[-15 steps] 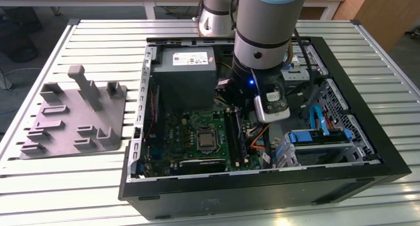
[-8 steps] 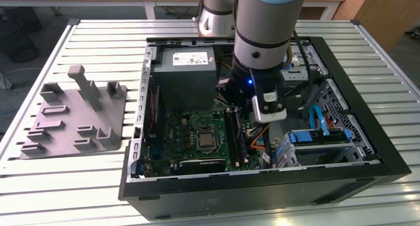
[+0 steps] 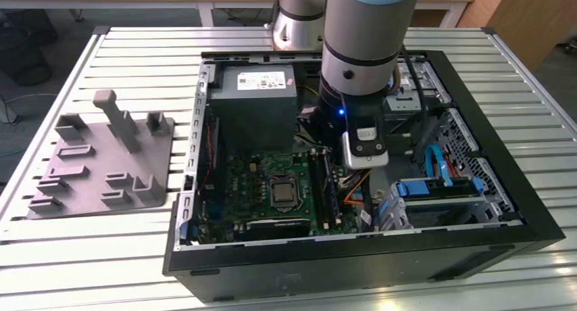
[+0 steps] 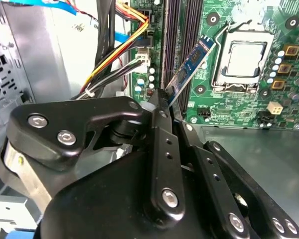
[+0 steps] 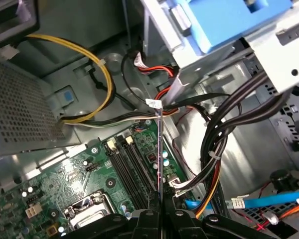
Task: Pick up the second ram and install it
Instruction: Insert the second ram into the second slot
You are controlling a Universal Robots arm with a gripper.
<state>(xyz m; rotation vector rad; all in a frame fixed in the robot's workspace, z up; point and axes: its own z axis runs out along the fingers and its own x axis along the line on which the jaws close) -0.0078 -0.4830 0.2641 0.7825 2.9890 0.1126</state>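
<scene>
My gripper is shut on the second ram, a thin blue strip with dark chips. In the second wrist view the strip sticks out from the fingertips and slants over the long black memory slots. In the first wrist view the ram shows edge-on as a thin line rising from the gripper, just beside the slots. In the exterior view the arm reaches down into the open computer case, over the right side of the motherboard.
Bundled yellow, black and red cables run close beside the slots. The processor socket lies on the slots' other side. A power supply and a blue drive cage crowd the case. The grey holder block sits outside it, at the exterior view's left.
</scene>
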